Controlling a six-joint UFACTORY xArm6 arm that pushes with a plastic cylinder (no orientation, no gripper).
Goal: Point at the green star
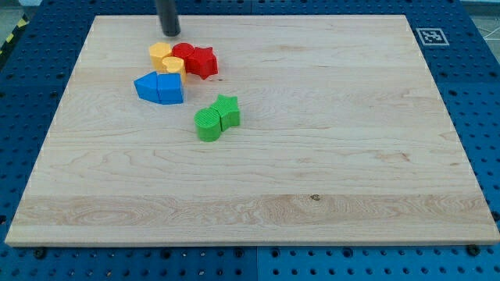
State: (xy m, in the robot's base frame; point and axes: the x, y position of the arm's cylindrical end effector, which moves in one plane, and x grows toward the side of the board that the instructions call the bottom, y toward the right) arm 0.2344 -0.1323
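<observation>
One surface: our wooden surface carries every block in the view's upper left.
Block cluster: yellow blocks, red blocks and blue blocks sit bunched together.
Green pair: the green star touches a green round block, just below-right of the cluster.
Tool: a bare rod, nothing to open or hold; my tip rests above the yellow blocks, well apart from the star, so we judge pointing not yet done.

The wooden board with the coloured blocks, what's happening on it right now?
My tip sits near the view's top, just above the yellow blocks and the red blocks. The green star, touching a round green block, lies lower and to the view's right, not reached yet. Two blue blocks sit left.
</observation>
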